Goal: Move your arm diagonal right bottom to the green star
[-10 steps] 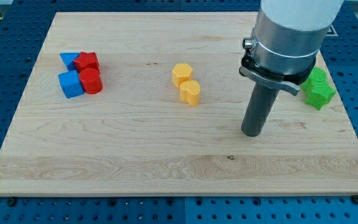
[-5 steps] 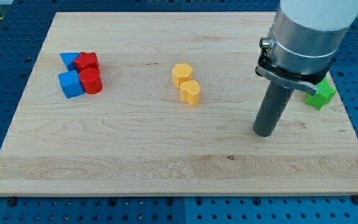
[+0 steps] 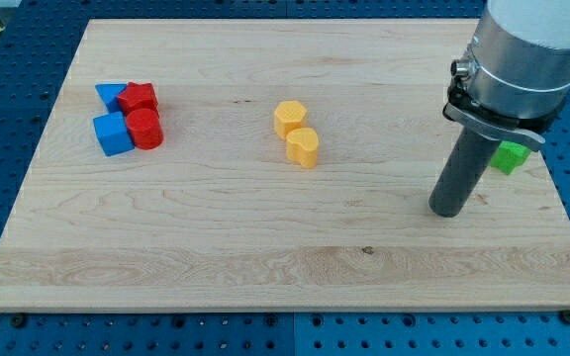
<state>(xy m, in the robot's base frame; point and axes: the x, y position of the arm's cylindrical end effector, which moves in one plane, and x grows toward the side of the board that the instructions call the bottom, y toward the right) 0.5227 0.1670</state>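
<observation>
The green star (image 3: 510, 157) lies near the board's right edge, mostly hidden behind my arm; only a small green part shows. My tip (image 3: 447, 212) rests on the board below and to the left of the star, a short gap away. A second green block seen earlier is hidden by the arm now.
Two yellow blocks (image 3: 296, 133) sit touching near the board's middle. At the left is a cluster: a blue triangle (image 3: 109, 95), a red block (image 3: 140, 97), a blue cube (image 3: 113, 133) and a red cylinder (image 3: 145, 129). The wooden board (image 3: 265, 247) ends close to the star's right.
My tip has slid to the view's right, from mid-board toward the green star. The arm now covers more of the green blocks. No block has moved.
</observation>
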